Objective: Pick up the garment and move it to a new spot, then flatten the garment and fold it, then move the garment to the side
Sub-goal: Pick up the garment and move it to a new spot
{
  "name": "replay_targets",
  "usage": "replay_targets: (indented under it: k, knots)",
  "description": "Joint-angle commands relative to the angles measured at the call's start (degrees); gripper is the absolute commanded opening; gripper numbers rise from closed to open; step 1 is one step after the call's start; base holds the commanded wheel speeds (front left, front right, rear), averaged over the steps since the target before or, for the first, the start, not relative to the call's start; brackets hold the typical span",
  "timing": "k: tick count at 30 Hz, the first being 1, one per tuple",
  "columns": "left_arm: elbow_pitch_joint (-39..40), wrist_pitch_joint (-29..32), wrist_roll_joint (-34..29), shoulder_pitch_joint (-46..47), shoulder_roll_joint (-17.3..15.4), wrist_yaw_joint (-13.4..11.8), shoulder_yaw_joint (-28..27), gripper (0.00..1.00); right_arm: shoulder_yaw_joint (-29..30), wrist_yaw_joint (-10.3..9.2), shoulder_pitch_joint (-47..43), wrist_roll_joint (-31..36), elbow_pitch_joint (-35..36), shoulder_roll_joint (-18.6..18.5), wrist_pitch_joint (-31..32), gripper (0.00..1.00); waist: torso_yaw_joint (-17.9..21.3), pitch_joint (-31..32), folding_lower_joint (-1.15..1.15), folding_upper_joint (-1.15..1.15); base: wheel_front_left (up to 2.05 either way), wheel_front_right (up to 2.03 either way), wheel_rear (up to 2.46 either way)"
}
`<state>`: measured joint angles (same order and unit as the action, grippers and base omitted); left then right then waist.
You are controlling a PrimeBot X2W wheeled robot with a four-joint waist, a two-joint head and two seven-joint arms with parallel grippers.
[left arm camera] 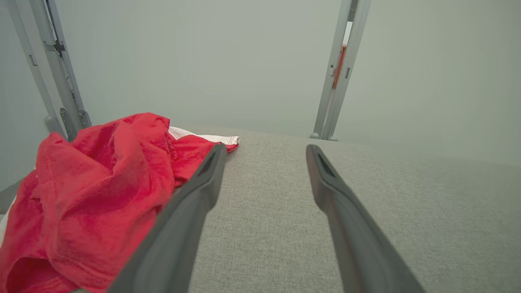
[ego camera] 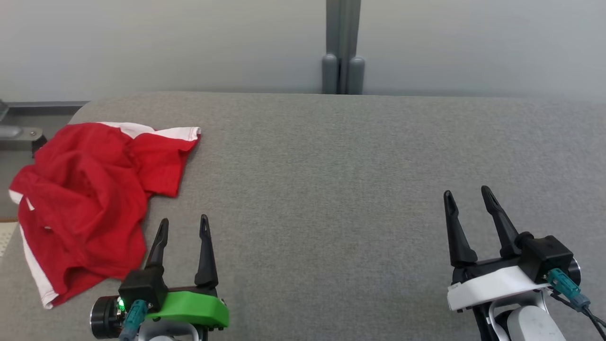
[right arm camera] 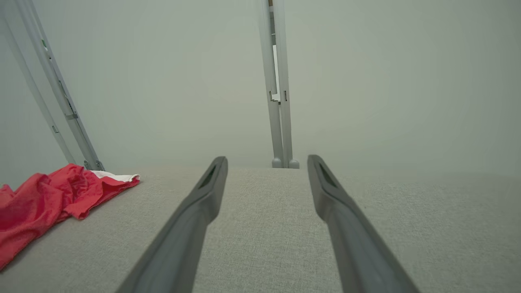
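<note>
Our left gripper (ego camera: 184, 219), jaws wide, empty, red garment (ego camera: 80, 199) just beside its left finger, our right gripper (ego camera: 467, 191), jaws wide, empty

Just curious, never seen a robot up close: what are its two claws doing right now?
Left gripper: open, holding nothing, close to the red garment.
Right gripper: open, holding nothing.

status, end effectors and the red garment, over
Both open, empty: left end effector beside the red garment, right end effector well off to its right. Garment crumpled at the left end of the grey cushion, not yet picked up. Nothing in the way.
</note>
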<state>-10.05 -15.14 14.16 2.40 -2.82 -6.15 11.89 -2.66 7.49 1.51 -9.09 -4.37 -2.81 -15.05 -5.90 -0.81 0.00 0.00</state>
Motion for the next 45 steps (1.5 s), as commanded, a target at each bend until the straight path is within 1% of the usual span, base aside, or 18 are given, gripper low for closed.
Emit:
replay_targets:
  k: [1,8,12,18,22,28,37,40,45]
  knots:
    - [-0.35,-0.01,-0.21,0.16,-0.16,-0.36,-0.53,1.00,-0.55,0.00,-0.31,-0.41,-0.27,-0.15,-0.20,1.00,-4.33,0.47,0.00,0.00,0.00,0.00,0.00]
    - [-0.53,0.00,-1.34,-0.25,-0.13,-0.17,-2.49,1.00,-1.75,0.00,-0.49,-1.41,-0.94,-0.17,-0.20,1.00,-12.01,0.91,0.00,0.00,0.00,0.00,0.00]
    - [-0.24,0.00,-1.83,-0.74,-0.14,0.02,-3.29,1.00,-2.54,0.00,-0.46,-1.90,-1.37,-0.15,-0.20,1.00,-15.65,0.95,0.00,0.00,0.00,0.00,0.00]
    - [0.32,0.00,-2.24,-1.08,-0.13,0.21,-3.78,1.00,-3.51,0.00,0.04,-2.49,-1.76,-0.17,-0.20,1.00,-19.74,0.77,0.00,0.00,0.00,0.00,0.00]
    - [0.53,0.01,-1.82,-1.25,-0.13,0.22,-4.07,1.00,-3.72,0.00,0.34,-2.64,-1.96,-0.17,-0.20,1.00,-21.33,0.61,0.00,0.00,0.00,0.00,0.00]
    - [0.44,0.00,-1.25,-1.14,-0.13,0.18,-4.54,1.00,-4.05,0.00,0.80,-2.82,-2.14,-0.17,-0.20,1.00,-22.05,0.08,0.00,0.00,0.00,0.00,0.00]
    - [-0.27,-0.01,-0.07,0.80,-0.13,-0.15,-6.15,1.00,-3.99,0.00,1.43,-2.52,-2.02,-0.17,-0.20,1.00,-20.70,-1.85,0.00,0.00,0.00,0.00,0.00]
    - [-0.32,0.01,0.02,1.84,-0.13,-0.22,-7.44,1.00,-3.37,0.00,2.06,-1.63,-1.70,-0.19,-0.20,1.00,-20.18,-3.32,0.00,0.00,0.00,0.00,0.00]
    - [-1.36,0.00,-1.07,6.35,-0.13,0.86,-9.85,1.00,-2.02,0.00,3.62,1.54,-0.61,-0.19,-0.20,1.00,-19.22,-8.05,0.00,0.00,0.00,0.00,0.00]
